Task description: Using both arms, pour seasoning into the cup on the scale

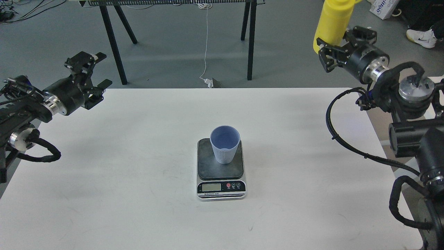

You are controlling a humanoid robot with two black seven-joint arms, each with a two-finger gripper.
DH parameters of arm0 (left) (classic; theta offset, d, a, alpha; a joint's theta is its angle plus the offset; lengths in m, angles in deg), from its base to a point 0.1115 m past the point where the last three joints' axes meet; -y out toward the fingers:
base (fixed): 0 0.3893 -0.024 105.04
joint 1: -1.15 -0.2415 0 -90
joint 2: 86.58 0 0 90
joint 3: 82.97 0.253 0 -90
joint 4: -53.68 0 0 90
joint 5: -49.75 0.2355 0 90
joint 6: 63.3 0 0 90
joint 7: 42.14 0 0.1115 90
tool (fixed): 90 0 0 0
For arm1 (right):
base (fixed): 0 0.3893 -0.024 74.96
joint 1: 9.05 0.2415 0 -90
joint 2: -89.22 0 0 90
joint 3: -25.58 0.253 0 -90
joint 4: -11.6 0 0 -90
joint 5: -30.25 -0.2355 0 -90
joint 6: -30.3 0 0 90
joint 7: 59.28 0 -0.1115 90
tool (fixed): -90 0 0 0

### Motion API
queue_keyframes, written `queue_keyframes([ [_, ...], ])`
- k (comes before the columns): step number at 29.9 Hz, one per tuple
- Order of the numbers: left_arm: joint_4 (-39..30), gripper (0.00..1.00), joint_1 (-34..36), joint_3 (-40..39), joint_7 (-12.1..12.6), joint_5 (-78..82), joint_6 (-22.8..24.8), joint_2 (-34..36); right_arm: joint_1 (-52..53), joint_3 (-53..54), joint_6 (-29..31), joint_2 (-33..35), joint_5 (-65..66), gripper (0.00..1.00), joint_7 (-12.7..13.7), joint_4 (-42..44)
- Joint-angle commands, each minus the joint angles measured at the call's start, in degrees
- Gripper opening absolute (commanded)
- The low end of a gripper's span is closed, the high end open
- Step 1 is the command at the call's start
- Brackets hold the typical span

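The light-blue ribbed cup (pixel 225 144) stands upright on the dark platform of the scale (pixel 221 172) at the table's middle. My right gripper (pixel 329 48) is shut on the lower end of the yellow seasoning bottle (pixel 332 21), held about upright high at the far right, beyond the table's back edge; its nozzle is cut off by the top of the view. My left gripper (pixel 88 74) is open and empty above the table's far left corner, far from the cup.
The white table (pixel 138 173) carries only the scale and cup. Black legs of a stand (pixel 112 31) rise behind the table. A second white surface (pixel 428 83) is at the right edge.
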Motion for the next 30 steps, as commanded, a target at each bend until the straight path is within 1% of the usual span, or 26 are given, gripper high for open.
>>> queue_keyframes([
  [1,0.0,0.94,0.0,0.1,0.0,0.0,0.0,-0.2,-9.9,-0.4,0.2,-0.6,-1.5,0.01,0.0,-3.4],
  [5,0.0,0.94,0.2,0.1,0.0,0.0,0.0,-1.6,-18.4,-1.1,0.6,-2.0,-1.5,0.01,0.0,-6.8],
  [9,0.0,0.94,0.2,0.2,0.0,0.0,0.0,-1.7,-23.9,-5.7,1.1,-2.4,-1.5,0.01,0.0,-10.6],
  [18,0.0,0.94,0.2,0.4,0.0,0.0,0.0,-1.4,-28.1,-11.2,2.8,-2.4,-1.5,0.01,0.0,-11.7],
  [20,0.0,0.94,0.2,0.4,0.0,0.1,0.0,-1.4,-28.2,-11.5,2.8,-2.4,-1.5,0.02,0.0,-11.7],
  [21,0.0,0.94,0.2,0.4,0.0,0.1,0.0,-1.5,-28.2,-11.5,2.8,-2.4,-1.5,0.04,0.0,-11.7],
  [22,0.0,0.94,0.2,0.4,0.0,0.1,0.0,-1.5,-28.3,-11.5,2.8,-2.3,-1.5,0.09,0.0,-11.8],
  [27,0.0,0.94,0.2,0.5,0.0,0.2,0.0,-1.7,-30.0,-10.6,3.9,-1.7,-1.5,0.53,0.0,-15.8],
  [29,0.0,0.94,0.2,0.5,0.0,0.2,0.0,-1.7,-31.3,-10.3,5.6,-1.0,-1.5,0.64,0.0,-17.5],
  [30,0.0,0.94,0.2,0.5,0.0,0.2,0.0,-1.7,-31.8,-10.3,6.6,-0.5,-1.5,0.72,0.0,-18.3],
])
